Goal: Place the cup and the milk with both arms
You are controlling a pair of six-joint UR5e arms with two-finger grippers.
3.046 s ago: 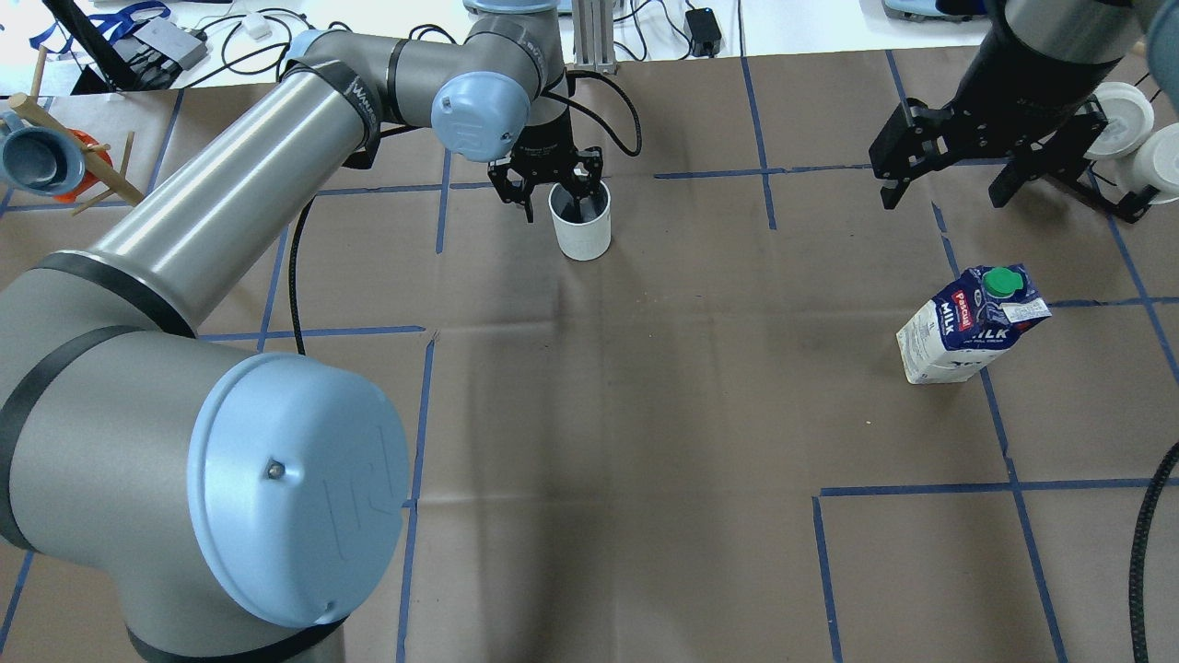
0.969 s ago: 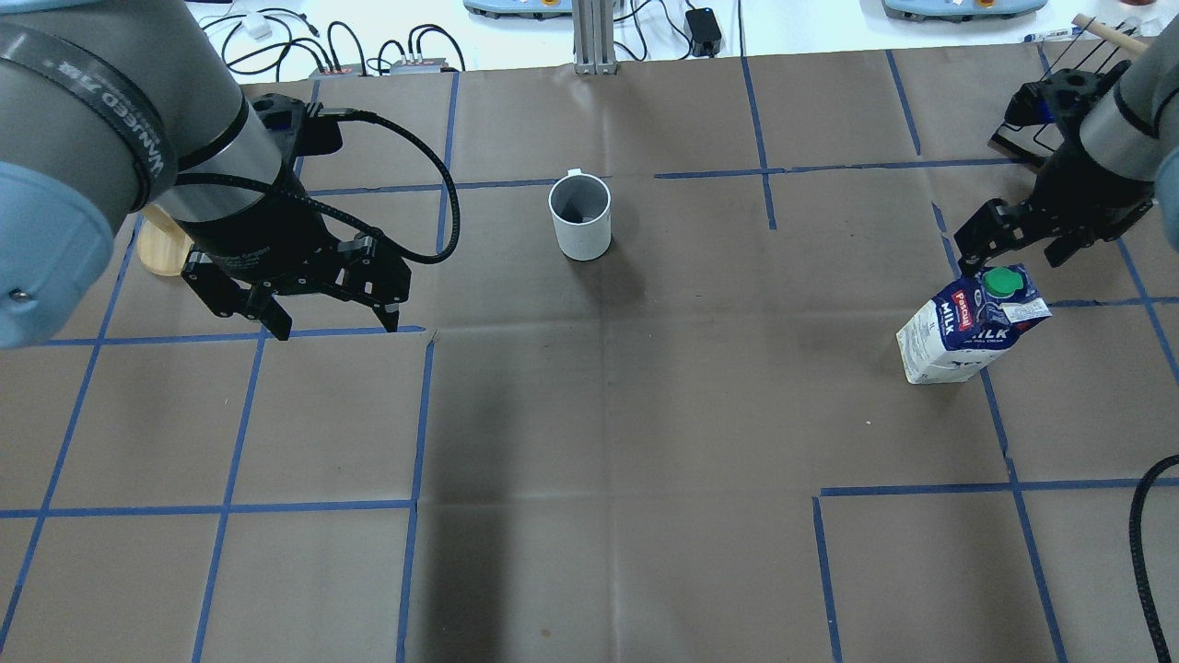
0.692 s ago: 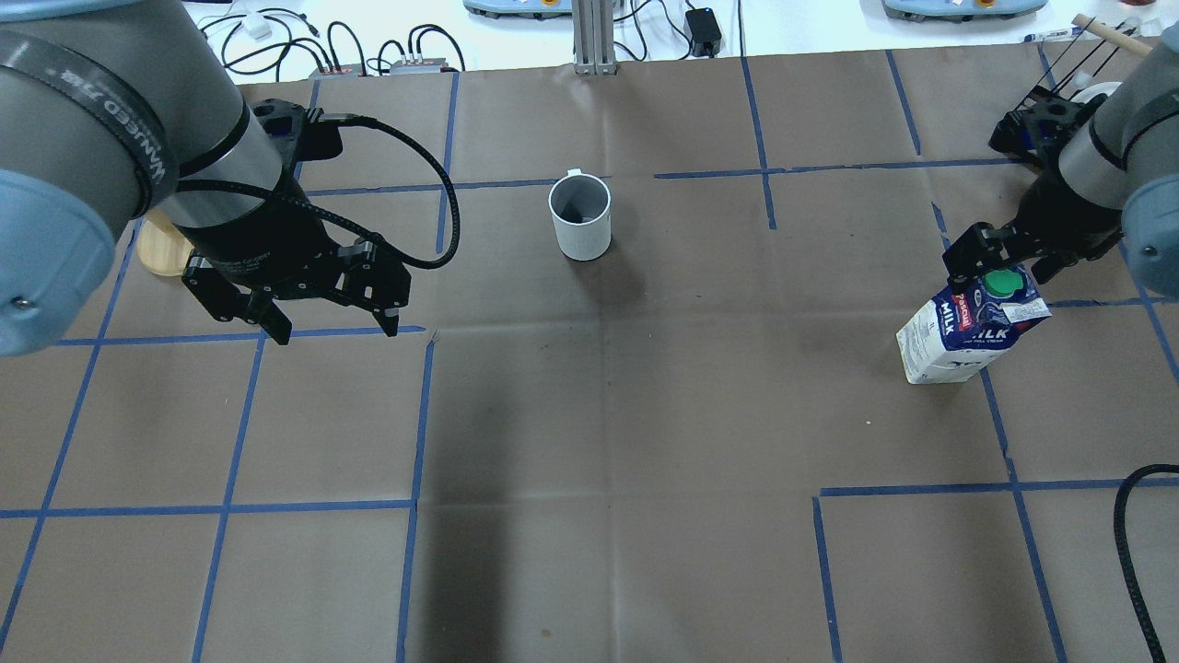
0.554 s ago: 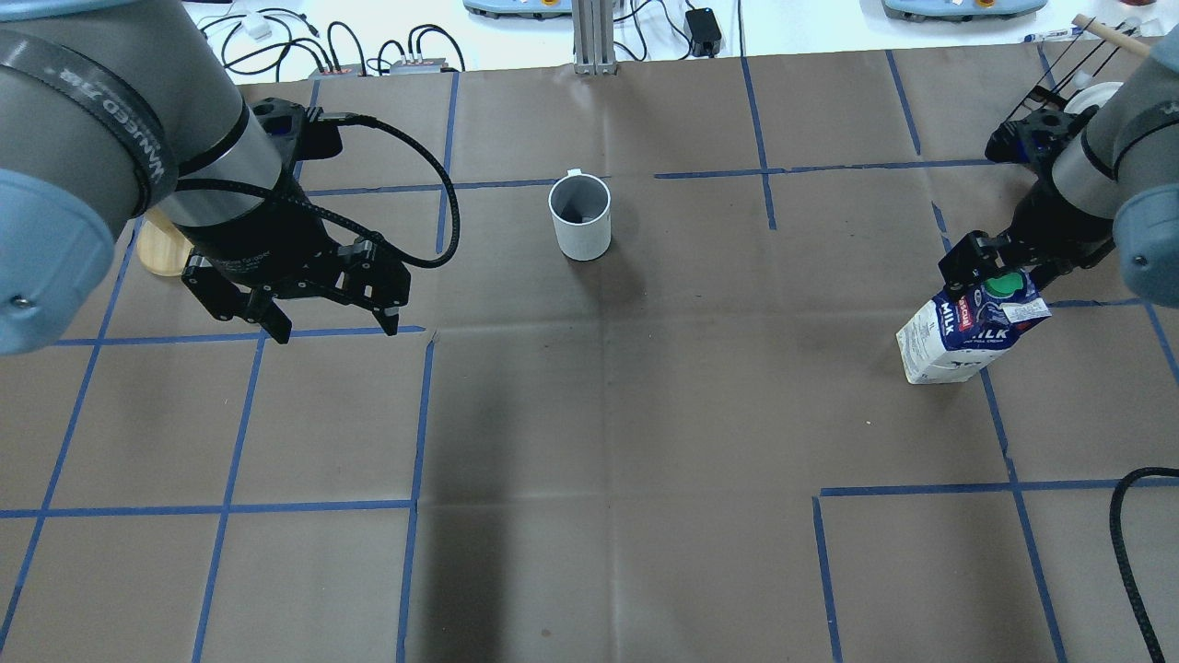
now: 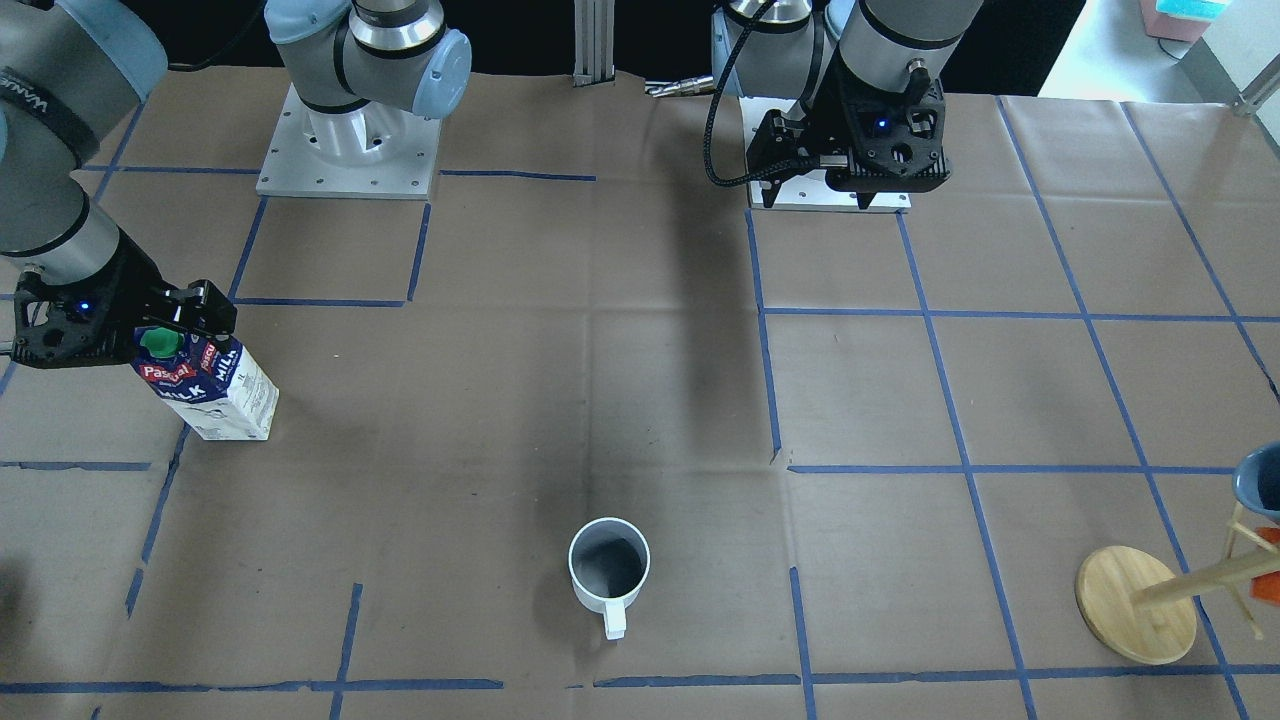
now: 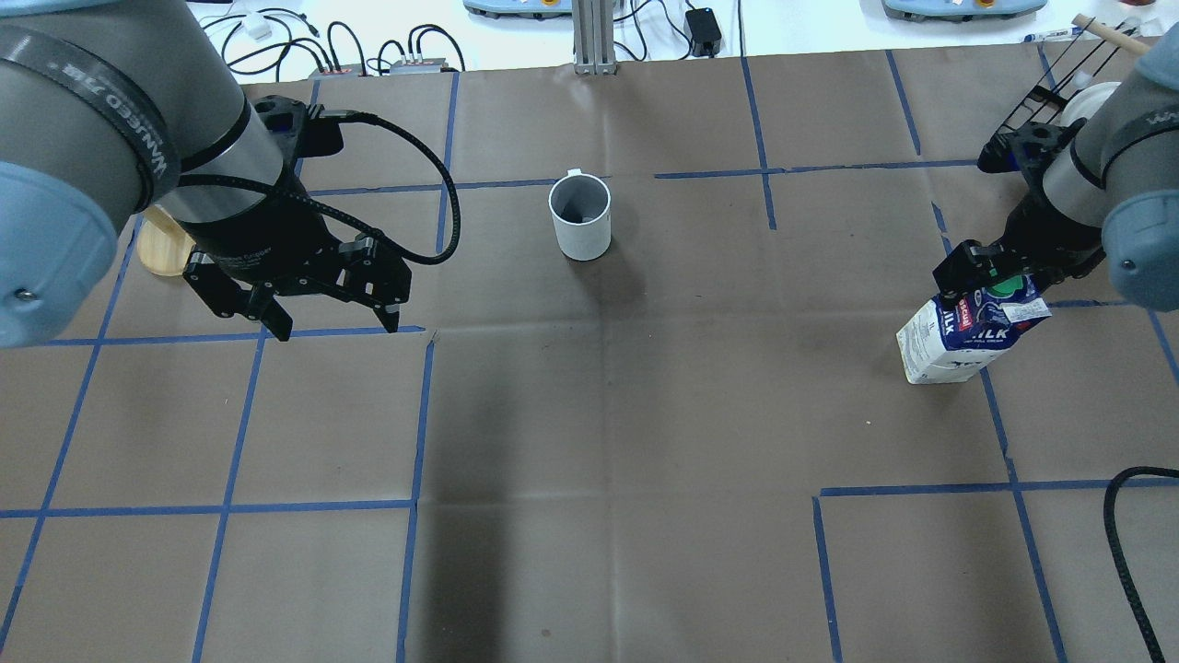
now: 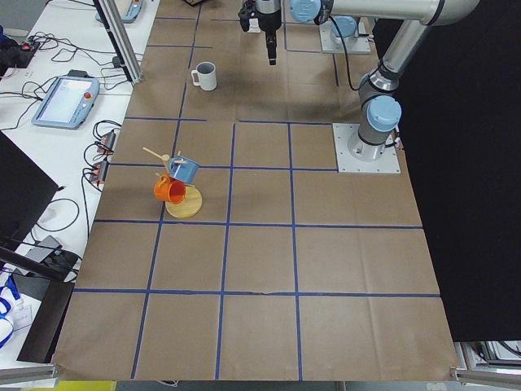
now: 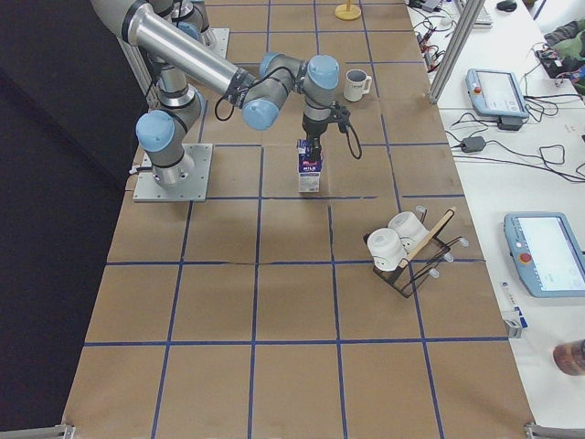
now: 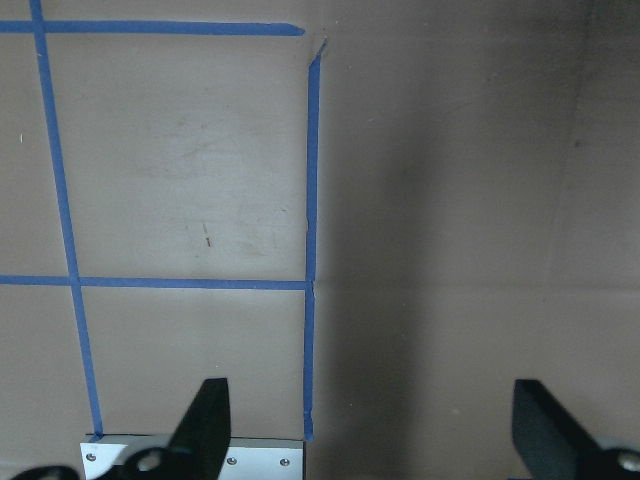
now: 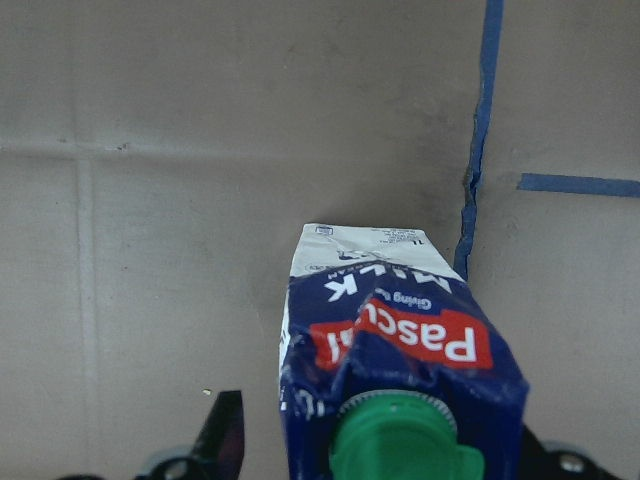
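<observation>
Brown paper (image 6: 645, 414) covers the table, crossed by blue tape (image 6: 230, 507) in a grid. At one end is a wooden stand (image 7: 184, 204) with a blue cup (image 7: 184, 169) and an orange cup (image 7: 168, 191) hung on it. At the other end is a black rack (image 8: 419, 270) holding two white cups (image 8: 384, 245). Off the paper's far edge lie tablets (image 8: 498, 91) and a metal post (image 6: 589, 37).

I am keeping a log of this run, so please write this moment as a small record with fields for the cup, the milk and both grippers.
cup: upright on the table, handle away from the robot, nothing touching it
milk: standing on the table, at the robot's right
left gripper: jaws open, empty, above bare table, apart from the cup
right gripper: jaws open, one on each side of the milk's top
</observation>
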